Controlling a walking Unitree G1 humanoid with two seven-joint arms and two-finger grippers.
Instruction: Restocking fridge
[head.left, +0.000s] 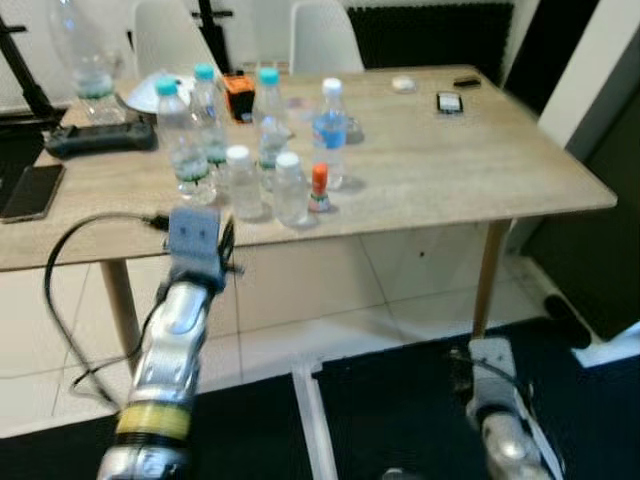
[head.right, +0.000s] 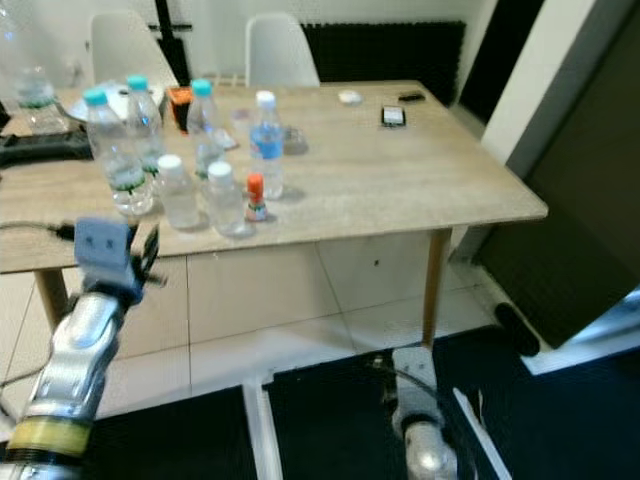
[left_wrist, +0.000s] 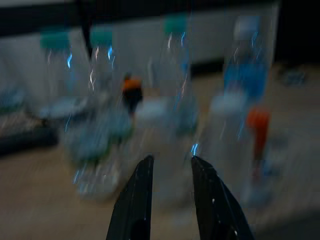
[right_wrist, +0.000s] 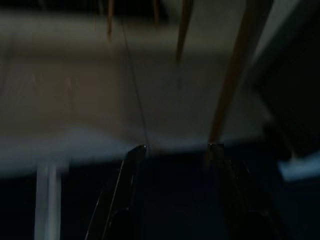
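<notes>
**Q:** While the left arm is up at the table's front edge, how much room does it have?

**A:** Decent. The left gripper (left_wrist: 170, 162) hangs just off the near edge of the wooden table (head.left: 450, 170), fingers parted with nothing between them, aimed at the bottle cluster. Those water bottles (head.left: 240, 180) stand bunched near the front-left edge, a blue-labelled bottle (head.left: 329, 130) and a tiny orange-capped bottle (head.left: 319, 188) on the cluster's right side. Right half of the tabletop is mostly bare, just a phone (head.left: 449, 102) and two other small items near the far edge.

**Q:** And the right one?

**A:** The right gripper (right_wrist: 175, 150) sits low over the dark mat (head.left: 400, 400), fingers spread, holding nothing, well apart from the table leg (head.left: 487, 275). Wrist views are blurry though.
</notes>
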